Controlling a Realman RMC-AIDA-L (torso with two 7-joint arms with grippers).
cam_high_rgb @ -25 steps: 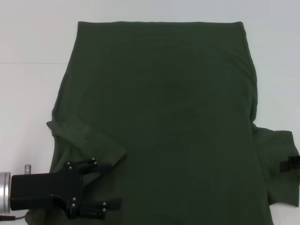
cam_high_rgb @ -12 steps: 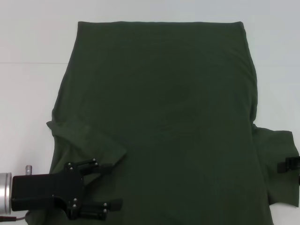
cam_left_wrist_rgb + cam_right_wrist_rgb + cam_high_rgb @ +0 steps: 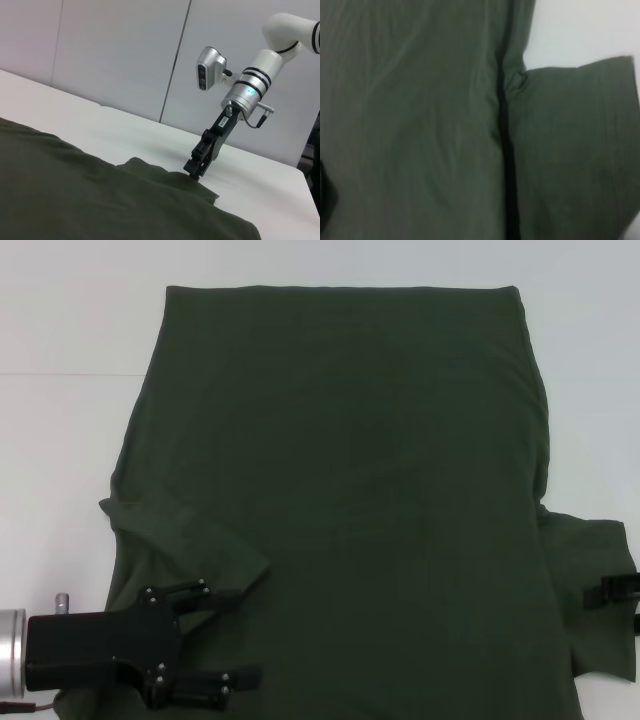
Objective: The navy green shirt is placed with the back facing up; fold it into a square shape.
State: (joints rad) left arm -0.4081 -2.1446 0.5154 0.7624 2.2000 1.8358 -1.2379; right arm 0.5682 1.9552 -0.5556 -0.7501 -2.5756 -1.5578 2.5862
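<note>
- The navy green shirt (image 3: pixel 350 500) lies spread flat on the white table (image 3: pixel 60 440). Its left sleeve is already turned in over the body, while its right sleeve sticks out flat, so most of the folding looks undone.
- The left gripper (image 3: pixel 232 636) hovers over the folded sleeve, jaws wide and holding nothing.
- The right gripper (image 3: pixel 612 587) sits at the right sleeve's edge, tips touching the cloth; its jaws are open.
</note>
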